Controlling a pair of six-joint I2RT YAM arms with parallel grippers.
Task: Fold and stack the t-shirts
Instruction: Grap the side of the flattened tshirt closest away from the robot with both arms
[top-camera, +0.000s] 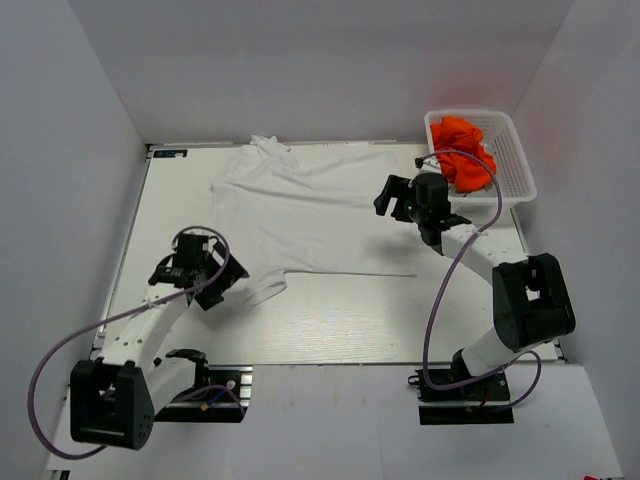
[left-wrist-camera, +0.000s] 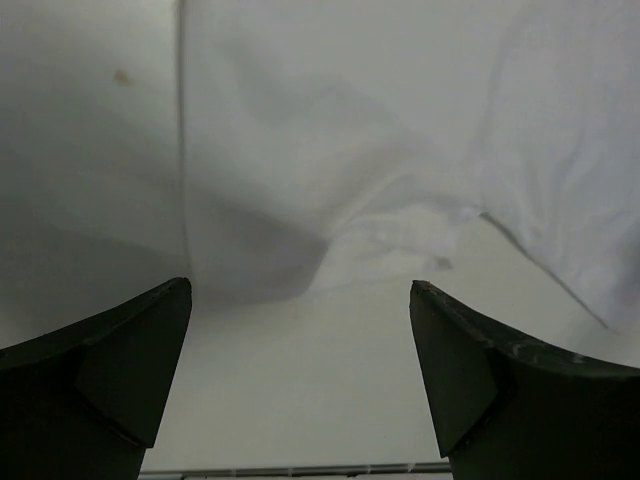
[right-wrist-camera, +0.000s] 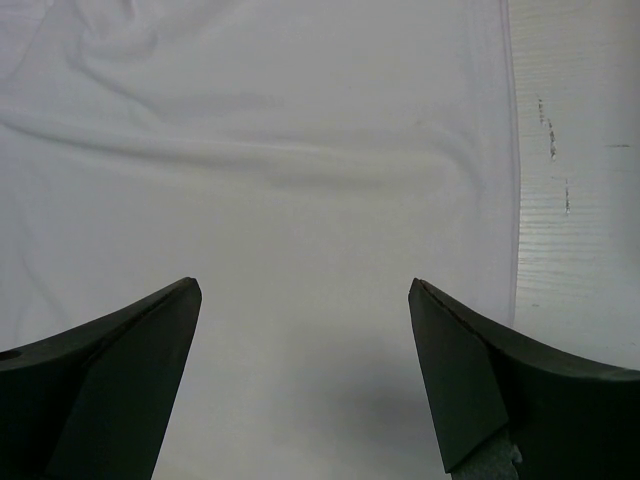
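Right wrist, white t-shirt (right-wrist-camera: 280, 150) under right gripper (right-wrist-camera: 303, 290)

Orange t-shirts (top-camera: 460, 135) bunched in basket (top-camera: 519, 165): count unclear; white t-shirt (top-camera: 300, 210) partly under right tool (top-camera: 393, 197).

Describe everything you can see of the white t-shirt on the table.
The white t-shirt is plain, thin, soft-looking cloth. It lies spread out and unfolded on the table, mostly flat with shallow wrinkles. Its far edge is bunched up, and a near-left part curls into a loop. Nothing grips it: the right gripper hangs over its right side with its fingers open.
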